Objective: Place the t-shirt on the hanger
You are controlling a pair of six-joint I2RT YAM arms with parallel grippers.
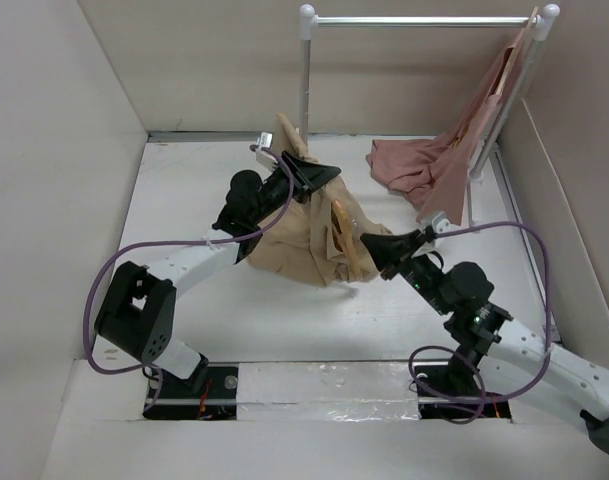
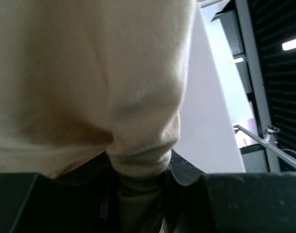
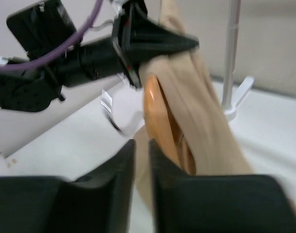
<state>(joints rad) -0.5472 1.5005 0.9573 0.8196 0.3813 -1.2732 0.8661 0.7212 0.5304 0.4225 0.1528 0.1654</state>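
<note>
The left gripper (image 1: 324,172) pinched the t-shirt (image 1: 289,245) (hanger (image 1: 337,222) inside) at 12 o'clock; the right gripper (image 1: 369,245) held no part of it.

A: What is lost in your left wrist view?
B: The t-shirt (image 2: 89,73) fills it and runs off the top and left edges. A fold of it hides the tips of my left gripper (image 2: 138,182).
A: And the hanger (image 3: 158,119)?
B: Mostly under cloth. One orange-wood strip shows, blurred, in my right wrist view, and the hook is hidden.
A: Your right gripper (image 3: 142,165)?
B: Blurred. It pinches nothing.
</note>
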